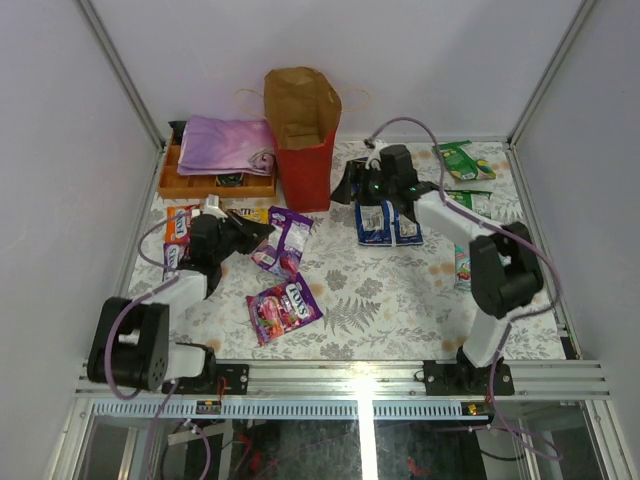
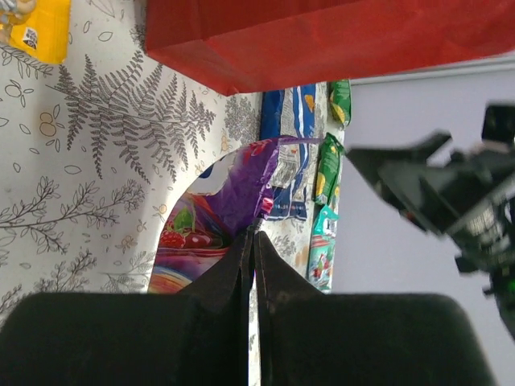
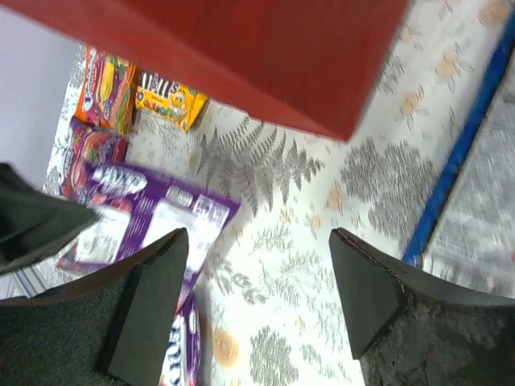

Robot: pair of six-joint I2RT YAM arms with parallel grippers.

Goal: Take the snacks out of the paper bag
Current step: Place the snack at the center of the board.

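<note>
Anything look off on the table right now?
Only the purple packet: it arches up off the table at the shut left gripper, which seems to pinch its edge, unlike the magenta packet lying flat. The paper bag stands upright; nothing looks spilled or torn.

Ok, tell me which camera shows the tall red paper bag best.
The top external view: the tall red paper bag stands whole there, with its open mouth, brown kraft inside and thin loop handles all visible. The left wrist view and the right wrist view each catch only a slab of its red wall and bottom edge.
</note>
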